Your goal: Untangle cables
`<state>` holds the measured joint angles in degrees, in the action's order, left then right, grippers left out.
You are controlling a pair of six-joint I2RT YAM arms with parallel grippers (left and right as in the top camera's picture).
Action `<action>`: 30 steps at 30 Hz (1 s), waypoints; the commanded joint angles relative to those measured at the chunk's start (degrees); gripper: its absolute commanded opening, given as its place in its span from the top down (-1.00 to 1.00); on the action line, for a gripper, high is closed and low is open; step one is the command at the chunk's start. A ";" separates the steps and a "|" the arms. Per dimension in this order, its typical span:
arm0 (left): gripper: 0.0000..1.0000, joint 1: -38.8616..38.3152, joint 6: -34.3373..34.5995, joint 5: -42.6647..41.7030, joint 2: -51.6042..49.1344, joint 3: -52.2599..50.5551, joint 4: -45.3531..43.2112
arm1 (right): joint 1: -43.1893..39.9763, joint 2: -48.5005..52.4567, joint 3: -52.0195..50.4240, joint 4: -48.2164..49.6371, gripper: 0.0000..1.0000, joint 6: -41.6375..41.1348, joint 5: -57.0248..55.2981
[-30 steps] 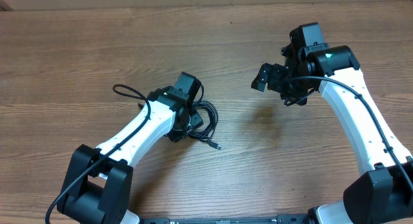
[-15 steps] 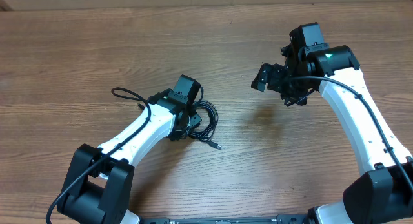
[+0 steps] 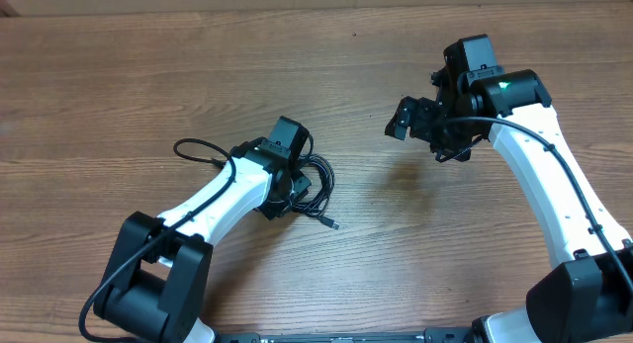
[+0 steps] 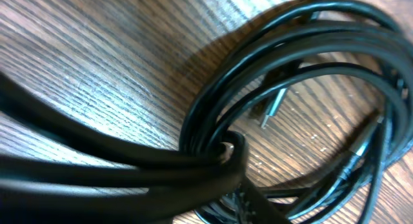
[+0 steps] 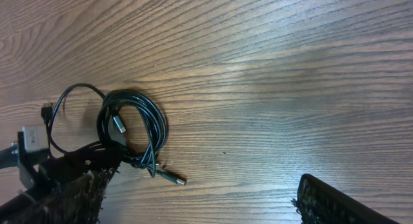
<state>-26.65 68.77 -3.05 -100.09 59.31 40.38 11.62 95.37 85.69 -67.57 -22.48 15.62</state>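
Overhead: left gripper (image 3: 285,188) down on the cables (image 3: 318,178), coiled left of table centre. Right gripper (image 3: 410,121) well apart, jaws wide, empty.
Left wrist: coils fill the view, plug (image 4: 271,111) inside the loop; can't tell if clamped.
Right wrist: coil flat on the wood.
Advice: pinch one strand only, lift slowly.

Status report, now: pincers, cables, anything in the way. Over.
Left pincer down on the cables, grip unclear. Right pincer open, empty, apart from them. Cables one tangled coil, plug ends loose. Left arm covers part of it.
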 commanded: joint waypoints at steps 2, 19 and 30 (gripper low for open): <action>0.46 -0.37 2.03 -0.63 -0.74 -0.39 -0.28 | -0.11 -1.73 -0.13 0.17 -0.86 0.04 -0.59; 0.60 -0.79 2.62 -1.46 -3.43 -0.76 -3.58 | -0.11 -1.73 -0.13 0.09 -0.85 0.07 -0.59; 0.92 -0.74 2.62 -2.56 -3.63 -0.76 -4.42 | -0.11 -1.73 -0.13 -0.07 -0.85 0.04 -0.59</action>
<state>-27.03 70.81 -4.93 -102.56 59.16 35.83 11.62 95.37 85.69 -67.72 -22.46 15.62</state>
